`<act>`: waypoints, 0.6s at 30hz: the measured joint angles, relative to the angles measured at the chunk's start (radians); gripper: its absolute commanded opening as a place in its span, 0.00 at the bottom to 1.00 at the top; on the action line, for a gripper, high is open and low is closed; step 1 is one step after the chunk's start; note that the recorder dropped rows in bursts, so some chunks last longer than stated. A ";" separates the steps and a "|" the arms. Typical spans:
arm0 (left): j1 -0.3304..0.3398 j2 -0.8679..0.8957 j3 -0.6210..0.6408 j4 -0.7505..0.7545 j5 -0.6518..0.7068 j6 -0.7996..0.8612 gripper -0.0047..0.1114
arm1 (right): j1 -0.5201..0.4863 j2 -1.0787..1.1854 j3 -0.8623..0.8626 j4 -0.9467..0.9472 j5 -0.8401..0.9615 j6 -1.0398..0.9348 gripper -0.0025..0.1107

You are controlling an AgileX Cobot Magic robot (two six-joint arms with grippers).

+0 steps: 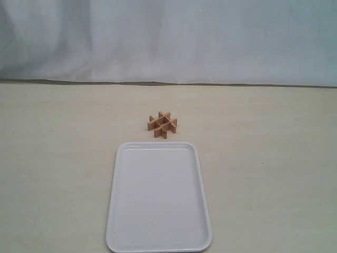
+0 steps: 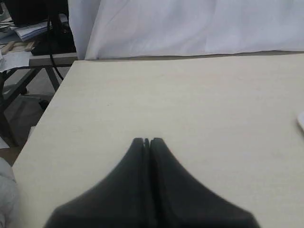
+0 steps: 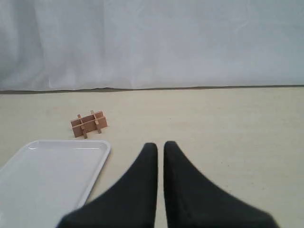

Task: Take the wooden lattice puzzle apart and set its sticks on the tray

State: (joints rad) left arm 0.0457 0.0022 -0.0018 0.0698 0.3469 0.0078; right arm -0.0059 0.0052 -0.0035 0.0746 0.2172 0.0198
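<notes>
The puzzle (image 1: pixel 162 125) stands whole on the tabletop (image 1: pixel 263 158), about midway between the left and right edges and nearer the far edge than the tray (image 1: pixel 158 211) is. Its crossed sticks (image 1: pixel 168 123) are locked together; the notches are too small and blurred to make out. The tray lies just on the near side of the puzzle, apart from it, with its short end towards it. The near rim comes almost to the bottom of the exterior view, which cuts off the tabletop's near edge.

The grippers show only in their own wrist views. The left gripper (image 2: pixel 147 140) is closed, tips touching, holding nothing, over bare tabletop near the left edge. A sliver of something white (image 2: pixel 301 121) is cut off at that picture's border; what it is I cannot tell. The right gripper (image 3: pixel 160 145) is nearly closed, a thin slit between its fingers (image 3: pixel 150 156), empty. Much of the tray shows there, the rest cut off.
</notes>
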 measured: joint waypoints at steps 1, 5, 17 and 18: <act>0.000 0.000 0.000 0.000 0.000 0.000 0.04 | 0.000 0.000 0.000 0.000 0.000 0.000 0.06; 0.000 0.000 0.000 0.000 0.000 0.000 0.04 | 0.000 0.000 0.000 0.000 0.000 0.000 0.06; 0.000 0.000 0.000 0.000 0.000 0.000 0.04 | 0.000 0.000 0.000 0.000 -0.097 0.000 0.06; 0.000 0.000 0.000 0.000 0.000 0.000 0.04 | 0.000 0.000 0.000 0.000 -0.130 0.000 0.06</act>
State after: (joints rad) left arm 0.0457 0.0022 -0.0018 0.0698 0.3469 0.0078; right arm -0.0059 0.0052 -0.0035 0.0746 0.0874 0.0198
